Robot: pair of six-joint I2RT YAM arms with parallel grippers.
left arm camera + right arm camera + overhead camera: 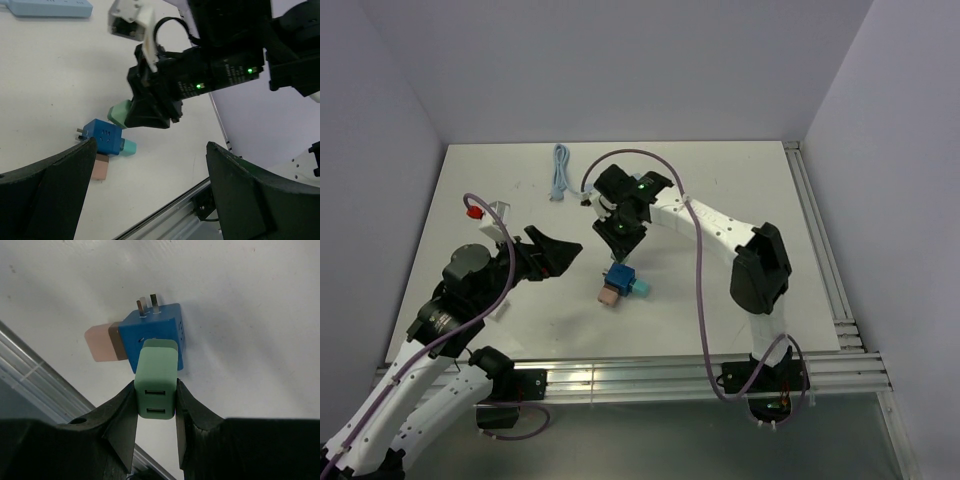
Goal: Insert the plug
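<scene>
A blue cube socket lies on the white table, with a pink plug on one side and a teal plug on another. My right gripper is shut on a green two-port USB charger plug and holds it just above the cube, whose metal prongs point away. In the left wrist view the green plug hangs close above the cube, apart from it. My left gripper is open and empty, to the left of the cube.
A light-blue cable lies at the table's back. A white part with a red cap sits at the left. A light-blue strip lies beyond the cube, and a white adapter by my left arm. An aluminium rail runs along the near edge.
</scene>
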